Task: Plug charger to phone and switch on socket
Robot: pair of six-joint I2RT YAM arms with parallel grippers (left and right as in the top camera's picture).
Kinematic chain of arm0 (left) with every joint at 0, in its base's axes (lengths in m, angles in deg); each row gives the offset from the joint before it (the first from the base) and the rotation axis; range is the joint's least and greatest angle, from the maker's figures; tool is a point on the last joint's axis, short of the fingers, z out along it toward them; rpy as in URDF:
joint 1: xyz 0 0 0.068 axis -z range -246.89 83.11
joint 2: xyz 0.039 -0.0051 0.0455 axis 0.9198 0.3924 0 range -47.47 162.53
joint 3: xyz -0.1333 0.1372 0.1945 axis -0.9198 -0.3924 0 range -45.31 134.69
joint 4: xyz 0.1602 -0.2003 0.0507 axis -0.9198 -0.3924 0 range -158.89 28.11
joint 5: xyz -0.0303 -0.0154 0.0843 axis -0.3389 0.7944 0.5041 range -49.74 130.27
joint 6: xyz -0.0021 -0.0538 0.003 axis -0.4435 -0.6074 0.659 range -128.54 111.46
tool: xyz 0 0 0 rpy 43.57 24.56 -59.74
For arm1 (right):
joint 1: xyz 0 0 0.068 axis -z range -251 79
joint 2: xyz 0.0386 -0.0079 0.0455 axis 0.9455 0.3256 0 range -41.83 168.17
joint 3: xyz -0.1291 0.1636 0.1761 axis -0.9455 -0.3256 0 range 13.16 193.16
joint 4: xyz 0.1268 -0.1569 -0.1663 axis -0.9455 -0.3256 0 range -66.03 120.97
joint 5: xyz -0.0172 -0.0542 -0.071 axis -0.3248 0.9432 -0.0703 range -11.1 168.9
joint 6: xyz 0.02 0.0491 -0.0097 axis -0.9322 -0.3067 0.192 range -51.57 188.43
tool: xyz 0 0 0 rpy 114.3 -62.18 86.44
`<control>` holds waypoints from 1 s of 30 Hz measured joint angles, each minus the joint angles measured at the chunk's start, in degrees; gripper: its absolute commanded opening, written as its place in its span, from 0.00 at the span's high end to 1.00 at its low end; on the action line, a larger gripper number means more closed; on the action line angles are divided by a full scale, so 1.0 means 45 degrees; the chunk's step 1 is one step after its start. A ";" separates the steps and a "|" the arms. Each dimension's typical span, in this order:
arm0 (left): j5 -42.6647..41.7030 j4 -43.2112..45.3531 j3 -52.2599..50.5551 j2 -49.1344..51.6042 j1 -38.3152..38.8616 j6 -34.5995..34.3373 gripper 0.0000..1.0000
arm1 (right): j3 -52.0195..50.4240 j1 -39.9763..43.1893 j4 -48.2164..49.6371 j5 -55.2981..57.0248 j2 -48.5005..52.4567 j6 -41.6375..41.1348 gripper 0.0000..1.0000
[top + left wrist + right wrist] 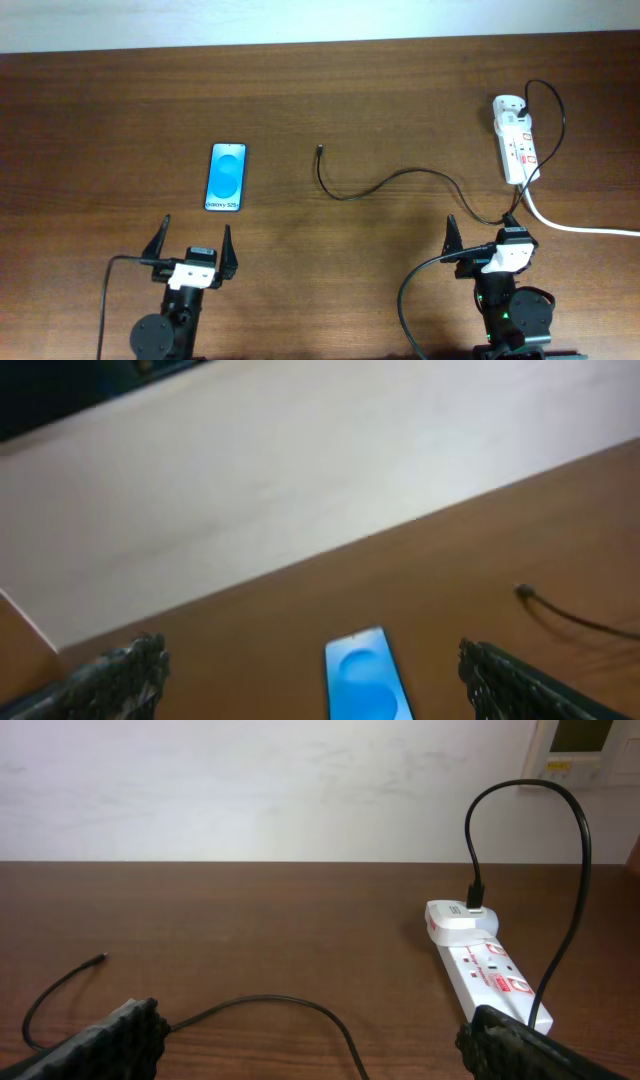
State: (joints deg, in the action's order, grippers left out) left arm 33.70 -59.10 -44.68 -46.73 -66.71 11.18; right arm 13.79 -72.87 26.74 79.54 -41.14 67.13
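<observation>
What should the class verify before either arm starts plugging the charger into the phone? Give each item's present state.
1. The phone lies flat, screen up, untouched: ok.
2. The charger has its plug tip free on the table: ok.
3. Its other end sits in the adapter on the socket: ok.
4. The left gripper is open and empty: ok.
5. The right gripper is open and empty: ok.
6. Whether the socket is switched on: cannot tell.
</observation>
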 measured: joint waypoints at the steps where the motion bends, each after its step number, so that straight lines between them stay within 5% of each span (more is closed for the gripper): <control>1: -0.0044 0.0049 0.0000 0.0000 0.0000 0.0000 0.00 | 0.0000 0.0000 0.0000 0.0000 0.0000 0.0005 0.02; 13: -0.0899 -0.0257 0.0636 0.0432 0.0000 -0.0015 0.01 | 0.0000 0.0000 0.0000 0.0005 0.0000 -0.0010 0.02; 20: -0.1836 -0.0719 0.4988 0.5892 0.0000 -0.0053 0.01 | 0.0000 0.0000 0.0000 0.0063 0.0010 -0.0005 0.02; 30: -0.3473 -0.7072 1.4022 1.6092 -0.0039 -0.0141 0.01 | 0.0000 0.0000 0.0000 0.0097 0.0000 0.0000 0.02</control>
State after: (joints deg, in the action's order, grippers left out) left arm 18.07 -90.93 18.42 25.68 -66.88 10.55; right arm 13.79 -72.87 26.74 79.98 -41.14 67.13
